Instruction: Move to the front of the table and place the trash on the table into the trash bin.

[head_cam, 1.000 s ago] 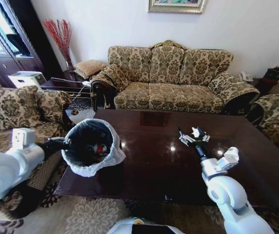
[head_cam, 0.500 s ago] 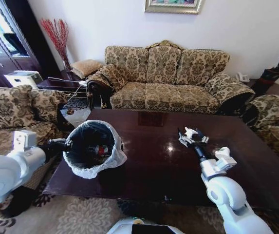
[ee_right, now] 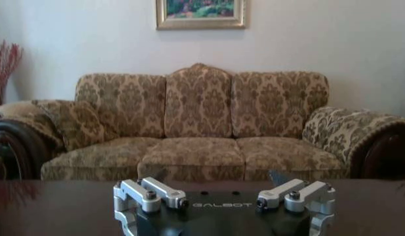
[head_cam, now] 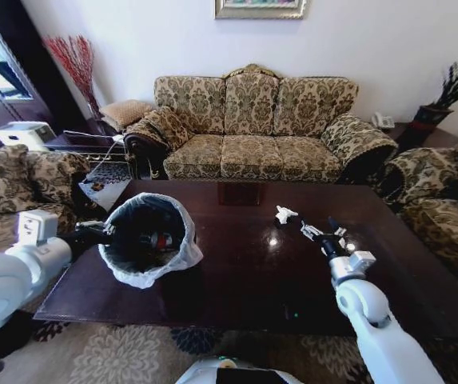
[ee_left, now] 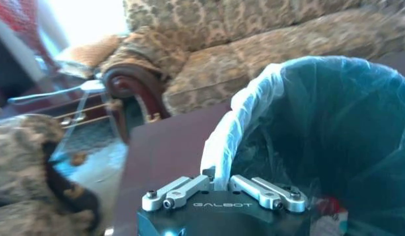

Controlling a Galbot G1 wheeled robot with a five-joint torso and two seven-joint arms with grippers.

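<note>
A crumpled white tissue (head_cam: 285, 214) lies on the dark glossy bench (head_cam: 244, 272), toward its far side and just beyond the right hand (head_cam: 321, 233), which hovers over the wood with fingers spread wide and empty. At the bench's left end stands the bin (head_cam: 147, 240), its white liner (ee_left: 236, 123) folded over the rim, a red-labelled bottle (head_cam: 161, 239) inside. The left hand (head_cam: 94, 232) is clenched on the bin's rim, fingers (ee_left: 182, 189) pinching the liner. A patterned sofa (head_cam: 248, 128) sits behind the bench.
</note>
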